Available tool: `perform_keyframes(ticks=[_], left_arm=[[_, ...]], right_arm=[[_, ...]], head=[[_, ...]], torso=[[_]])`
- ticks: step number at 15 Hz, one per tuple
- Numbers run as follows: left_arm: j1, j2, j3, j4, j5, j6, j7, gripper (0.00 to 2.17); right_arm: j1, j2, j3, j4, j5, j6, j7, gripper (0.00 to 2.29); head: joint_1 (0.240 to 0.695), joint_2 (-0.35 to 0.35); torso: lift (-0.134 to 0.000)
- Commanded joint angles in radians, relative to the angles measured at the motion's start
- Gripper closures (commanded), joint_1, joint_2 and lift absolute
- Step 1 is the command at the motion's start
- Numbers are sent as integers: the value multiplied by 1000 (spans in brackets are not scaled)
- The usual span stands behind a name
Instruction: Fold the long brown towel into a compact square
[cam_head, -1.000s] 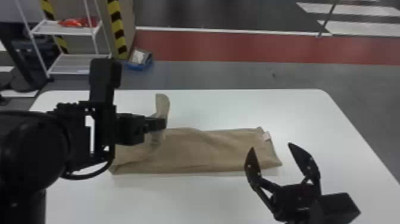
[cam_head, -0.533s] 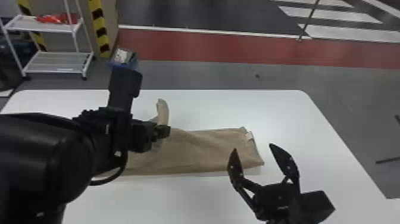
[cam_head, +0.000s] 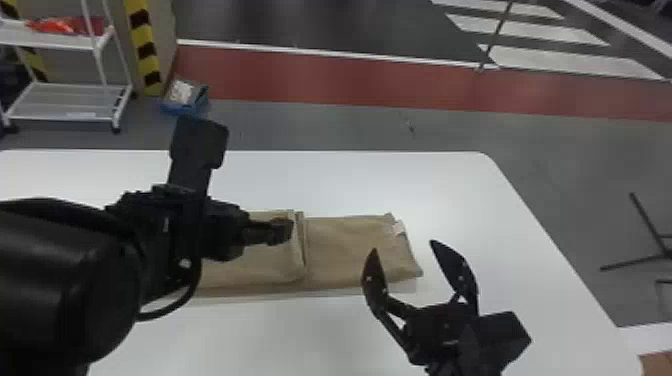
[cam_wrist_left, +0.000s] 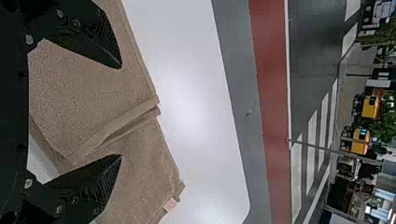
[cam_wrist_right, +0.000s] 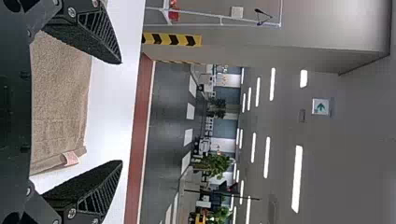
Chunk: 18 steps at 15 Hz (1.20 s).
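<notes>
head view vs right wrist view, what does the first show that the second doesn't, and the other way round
Head view: the left gripper above the towel, the edge of the folded-over layer, and the blue box on the floor.
Right wrist view: the ceiling lights and the green-and-white sign.
Both: the towel's tagged end, the right gripper with its fingers apart, and the white table.

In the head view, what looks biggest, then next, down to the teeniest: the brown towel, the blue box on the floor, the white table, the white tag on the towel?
1. White table
2. Brown towel
3. Blue box
4. White tag
</notes>
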Motion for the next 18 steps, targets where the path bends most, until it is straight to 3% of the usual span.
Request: perform_keyframes(ticks=[1, 4, 6, 8, 10, 14, 18], left_arm=[[53, 8, 83, 5, 5, -140, -10, 39], [137, 60, 220, 110, 46, -566, -45, 49], [179, 67, 293, 199, 69, -833, -38, 66], [217, 80, 328, 234, 87, -971, -15, 66], [256, 89, 370, 239, 120, -1011, -15, 73], [266, 95, 379, 277, 120, -1011, -30, 76], [266, 94, 367, 283, 112, -1011, -48, 83]], right_arm=[[-23, 6, 7, -3, 2, 67, 4, 127], [-73, 6, 24, -2, 19, 165, 27, 124], [-111, 6, 46, 8, 16, 230, 47, 127], [-152, 6, 55, 8, -6, 291, 88, 127], [-206, 6, 69, 9, -13, 408, 127, 127], [-352, 6, 64, 103, -114, 629, 253, 127], [-458, 6, 52, 231, -194, 656, 317, 127]], head=[[695, -187], [695, -137], [695, -49], [695, 11], [695, 81], [695, 149], [695, 176]], torso=[[-125], [-125], [-125], [-125], [-125], [-125], [-125]])
